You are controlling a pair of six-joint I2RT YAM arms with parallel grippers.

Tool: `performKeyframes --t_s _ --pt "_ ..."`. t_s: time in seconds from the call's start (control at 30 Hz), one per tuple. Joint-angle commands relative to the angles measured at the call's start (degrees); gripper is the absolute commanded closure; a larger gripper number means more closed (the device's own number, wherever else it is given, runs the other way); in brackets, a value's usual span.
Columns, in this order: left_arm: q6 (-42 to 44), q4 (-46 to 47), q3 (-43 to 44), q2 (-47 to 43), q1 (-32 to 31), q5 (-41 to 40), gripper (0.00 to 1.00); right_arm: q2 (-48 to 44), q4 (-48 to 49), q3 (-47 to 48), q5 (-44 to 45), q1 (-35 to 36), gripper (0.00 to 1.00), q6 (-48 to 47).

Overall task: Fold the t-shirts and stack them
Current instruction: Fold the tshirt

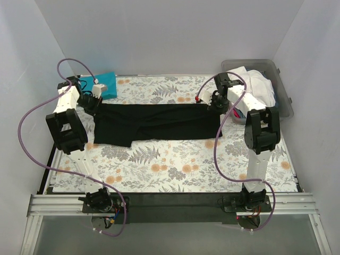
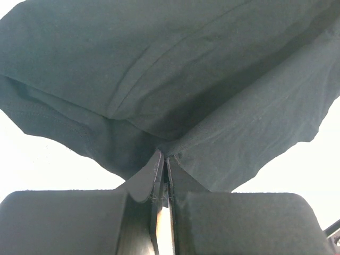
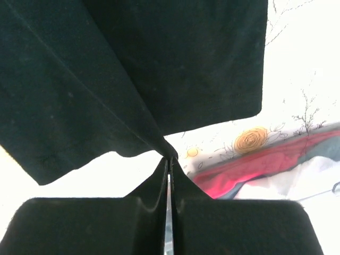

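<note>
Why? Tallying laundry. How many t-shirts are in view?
At least 4: black t-shirt held between left gripper and right gripper; teal t-shirt far left; white t-shirt and red t-shirt in the tub, possibly hiding others.

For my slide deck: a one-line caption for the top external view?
The left gripper and right gripper hold opposite ends of a black cloth t-shirt stretched over the floral-patterned table cloth.

The near half of the table lies open for passage, while the stretched black t-shirt bars the middle, the teal-blue t-shirt the far-left corner, the tub the far-right.
</note>
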Motion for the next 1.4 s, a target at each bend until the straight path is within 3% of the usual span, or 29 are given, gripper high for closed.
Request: performKeyframes --t_s 0.0,0.13,0.3,0.33,0.43,0.63,0.9,1.23,1.37 --pt "-0.51 2.34 -0.44 -0.42 -0.25 -0.59 1.00 2.12 0.01 1.94 1.05 -0.49 0.99 -4.56" --pt "-3.05 6.03 -1.42 -0.42 -0.16 -1.30 0.96 3.70 1.07 2.91 2.10 -0.40 0.99 -3.51" --pt "-8.59 10.08 -1.77 -2.44 0.89 -1.65 0.64 2.31 1.51 5.37 2.89 -0.83 0.62 0.70" --pt "-9.90 9.55 -1.86 -3.23 1.33 -1.30 0.59 1.25 1.07 5.63 2.29 -1.01 0.46 1.67" --pt "-11.49 6.83 -3.26 -4.90 3.87 0.81 0.52 -3.93 -1.11 3.54 0.09 -1.36 0.40 5.10" --pt "-10.10 5.42 -16.61 -13.33 10.03 6.26 0.48 -12.02 -4.99 -6.92 -7.64 -1.45 0.39 13.54" --pt "-6.58 8.58 -30.94 -19.41 11.79 8.11 0.47 -10.54 -4.56 -12.91 -13.98 -3.91 0.43 25.58" --pt "-3.15 10.60 -34.20 -18.80 11.97 6.96 0.46 -6.58 -3.41 -13.08 -15.82 -6.81 0.40 30.68" --pt "-3.94 11.04 -31.22 -18.01 12.67 7.05 0.46 -5.53 -3.15 -13.44 -17.76 -7.16 0.40 32.00"
